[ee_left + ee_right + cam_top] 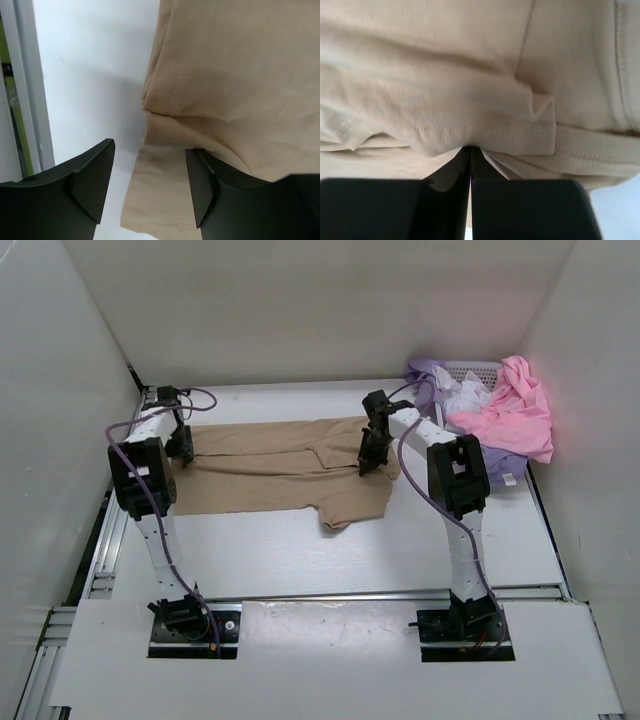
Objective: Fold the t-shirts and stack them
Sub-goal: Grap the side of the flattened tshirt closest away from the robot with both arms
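The tan-beige cloth t-shirt [290, 465] lies flat on the white table [300, 550] between the two arms. It is laid lengthwise from left to right, with a layer folded over along its middle and a sleeve sticking out toward the near side at its right end.

At that right end the right gripper [368, 462] points down onto the cloth. In its wrist view the black jaws are pressed together, and a stitched hem of the tan-beige cloth t-shirt [445, 75] bunches over their tips [470, 150], pinched there.

At the left end the left gripper [182, 452] stands with its jaws apart. In its wrist view the shirt's left edge [230, 75] lies in the gap [150, 185]; one finger is over bare table, the other over cloth.

At the far right corner a pink cloth t-shirt [510, 410], a white cloth t-shirt [465, 395] and a lavender purple cloth t-shirt [428, 372] are heaped in and over a white plastic mesh basket [478, 367], well apart from the tan one.
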Robot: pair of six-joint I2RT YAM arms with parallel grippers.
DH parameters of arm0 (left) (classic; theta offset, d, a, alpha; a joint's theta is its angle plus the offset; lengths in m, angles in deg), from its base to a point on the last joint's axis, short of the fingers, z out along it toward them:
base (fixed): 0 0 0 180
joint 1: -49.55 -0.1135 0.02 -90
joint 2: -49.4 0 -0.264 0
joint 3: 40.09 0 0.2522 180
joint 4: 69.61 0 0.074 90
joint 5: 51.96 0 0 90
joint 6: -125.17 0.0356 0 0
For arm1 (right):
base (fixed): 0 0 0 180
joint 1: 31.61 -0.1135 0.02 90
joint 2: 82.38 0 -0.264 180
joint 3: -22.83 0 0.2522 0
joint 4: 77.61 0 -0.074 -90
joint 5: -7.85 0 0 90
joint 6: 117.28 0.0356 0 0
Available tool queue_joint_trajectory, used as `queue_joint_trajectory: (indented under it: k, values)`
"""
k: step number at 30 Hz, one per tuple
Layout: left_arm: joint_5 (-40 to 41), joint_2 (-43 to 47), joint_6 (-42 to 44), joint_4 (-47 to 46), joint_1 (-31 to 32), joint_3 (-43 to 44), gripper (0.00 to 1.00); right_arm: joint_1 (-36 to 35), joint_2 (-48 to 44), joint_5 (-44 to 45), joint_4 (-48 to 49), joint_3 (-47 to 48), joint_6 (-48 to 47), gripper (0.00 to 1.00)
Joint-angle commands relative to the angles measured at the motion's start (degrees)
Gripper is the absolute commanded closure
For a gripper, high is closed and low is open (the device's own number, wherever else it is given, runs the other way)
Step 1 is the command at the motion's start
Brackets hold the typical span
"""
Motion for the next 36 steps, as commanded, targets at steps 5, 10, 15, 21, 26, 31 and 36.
queue_joint_trajectory:
  k: [5, 10, 15, 21, 26, 31, 36]
  values:
    - [-2.9, 6.2, -1.0, -1.0, -0.3, -1.0, 0.29, 0.1, -9.1, -5.6, 2.0, -2.9, -3.4, 0.76]
    - [-10.3, 21.8, -1.0, 2.2, -3.8, -12.0, 0.25, 0.1, -22.6, -3.3, 2.6, -14.8, -6.5, 0.51]
    - [-11.4, 26.8, -1.0, 3.0, -6.4, -22.8, 0.19, 0.1, -29.8, -2.8, 1.3, -26.9, -7.3, 0.32]
    - [-10.2, 19.9, -1.0, -2.4, -9.6, -24.8, 0.19, 0.6, -27.7, -5.6, 7.4, -32.8, -6.7, 0.19]
    - [-8.8, 11.8, -1.0, -3.6, -11.3, -18.1, 0.22, 0.6, -24.5, -7.4, 12.2, -32.2, -7.3, 0.19]
    - [-12.6, 11.2, -1.0, -3.1, -11.8, -19.9, 0.69, 0.6, -21.7, -9.1, 14.6, -33.3, -5.6, 0.41]
    - [-14.0, 13.6, -1.0, -3.1, -11.8, -21.7, 0.90, 1.2, -26.3, -11.0, 13.2, -37.3, -5.6, 0.78]
